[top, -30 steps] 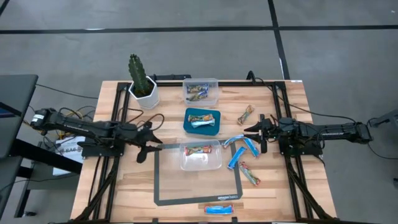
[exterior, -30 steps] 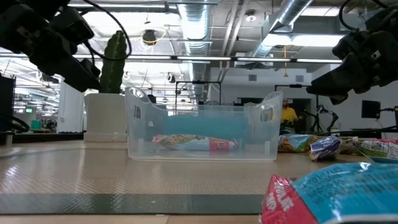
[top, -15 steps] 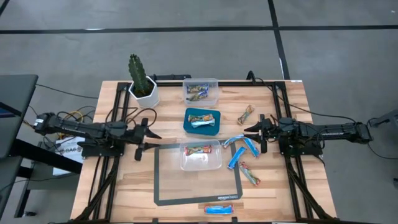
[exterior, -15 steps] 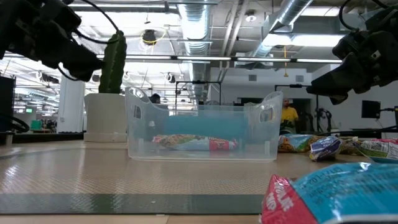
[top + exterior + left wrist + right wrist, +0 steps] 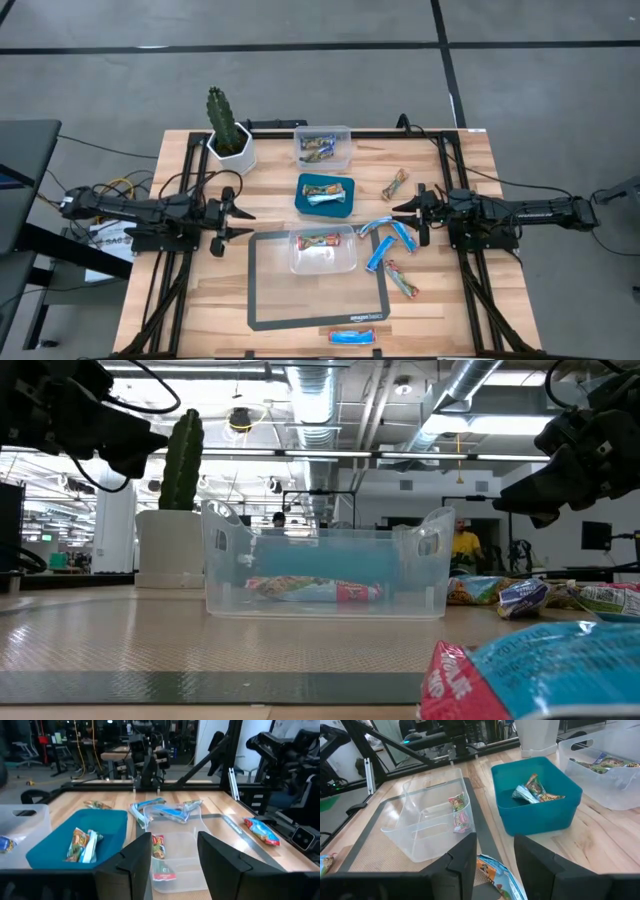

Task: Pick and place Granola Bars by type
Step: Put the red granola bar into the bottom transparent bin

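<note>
The wooden desk (image 5: 200, 300) stood on grey floor, with a dark mat (image 5: 268, 300) at its centre whose near edge seemed to read "amazon basics". The left pincer (image 5: 238, 222) hung just left of the mat, fingers apart, holding nothing. The right pincer (image 5: 402, 212) hovered well right of it beside the loose Granola Bars (image 5: 389, 243), fingers likewise apart and empty. Those bars lay fanned at differing angles. One red-and-green bar (image 5: 318, 239) lay crosswise in the clear bin (image 5: 345, 262) on the mat. Behind the mat, the teal bin (image 5: 304, 205) and a second clear tub (image 5: 346, 152) held more; one blue bar (image 5: 353, 336) lay crosswise before it.
</note>
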{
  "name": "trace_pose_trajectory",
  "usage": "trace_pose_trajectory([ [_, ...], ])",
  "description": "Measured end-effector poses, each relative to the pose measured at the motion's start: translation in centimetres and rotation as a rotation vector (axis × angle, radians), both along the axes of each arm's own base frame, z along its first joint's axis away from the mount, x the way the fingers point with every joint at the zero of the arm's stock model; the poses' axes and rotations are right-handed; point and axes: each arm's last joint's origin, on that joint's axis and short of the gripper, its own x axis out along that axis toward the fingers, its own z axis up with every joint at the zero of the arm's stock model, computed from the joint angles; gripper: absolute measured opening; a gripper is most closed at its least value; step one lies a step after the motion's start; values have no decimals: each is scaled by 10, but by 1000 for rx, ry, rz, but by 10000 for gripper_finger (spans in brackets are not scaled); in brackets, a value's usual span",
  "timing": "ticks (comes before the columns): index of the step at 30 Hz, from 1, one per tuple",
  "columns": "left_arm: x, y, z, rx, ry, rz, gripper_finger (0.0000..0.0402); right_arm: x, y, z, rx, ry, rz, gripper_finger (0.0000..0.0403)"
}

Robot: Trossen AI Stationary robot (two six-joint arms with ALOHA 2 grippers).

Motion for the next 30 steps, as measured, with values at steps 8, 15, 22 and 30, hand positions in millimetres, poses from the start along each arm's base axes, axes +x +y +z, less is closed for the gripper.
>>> trace_pose_trajectory([
  [8,-9,5,-1,2,-4,76,153,0,0,0,0,0,0,124],
  [15,-13,8,-9,2,-70,121,153,0,0,0,0,1,0,124],
  [22,-15,9,-8,39,-87,131,153,0,0,0,0,1,0,124],
  [30,-13,8,-10,81,-62,119,153,0,0,0,0,0,0,124],
])
